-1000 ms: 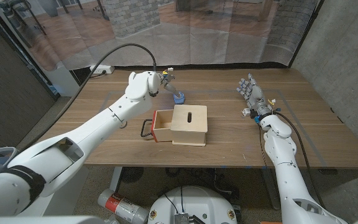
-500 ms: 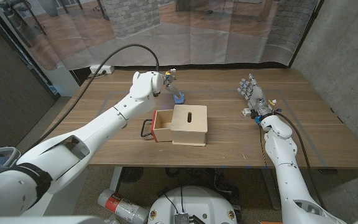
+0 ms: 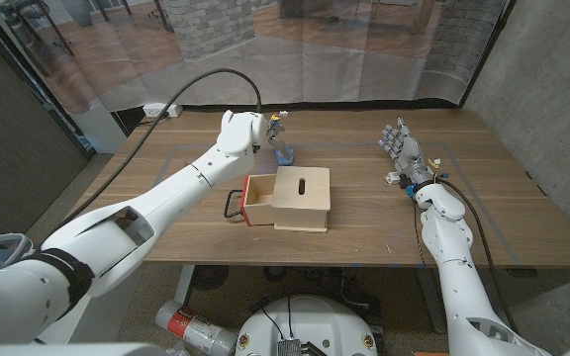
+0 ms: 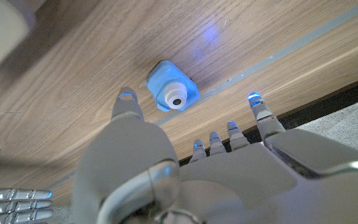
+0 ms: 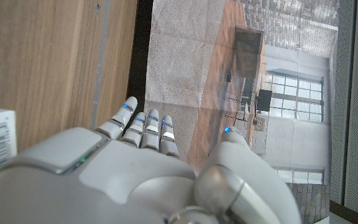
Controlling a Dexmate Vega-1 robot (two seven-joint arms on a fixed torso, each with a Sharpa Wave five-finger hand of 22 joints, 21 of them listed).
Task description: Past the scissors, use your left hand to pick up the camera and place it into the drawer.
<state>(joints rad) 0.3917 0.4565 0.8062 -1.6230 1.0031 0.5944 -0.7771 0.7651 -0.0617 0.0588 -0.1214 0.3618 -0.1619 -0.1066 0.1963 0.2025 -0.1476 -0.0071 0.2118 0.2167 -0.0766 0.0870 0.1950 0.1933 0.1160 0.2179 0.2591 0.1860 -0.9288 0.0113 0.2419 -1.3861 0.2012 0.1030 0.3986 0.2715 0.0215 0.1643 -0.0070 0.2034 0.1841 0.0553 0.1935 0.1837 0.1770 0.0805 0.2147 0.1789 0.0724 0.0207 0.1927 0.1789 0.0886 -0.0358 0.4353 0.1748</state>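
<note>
The left hand (image 3: 265,129) hangs over the small blue camera (image 4: 172,94) near the table's (image 3: 503,198) far edge, fingers spread and holding nothing. Next it should go down and close on the camera. The open drawer (image 3: 257,198) waits mid-table. A curtain hangs behind.

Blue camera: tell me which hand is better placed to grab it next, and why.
Left. The left hand hovers right above the blue camera, fingers spread on either side of it. The right hand waits far across the table, beyond the drawer box.
</note>
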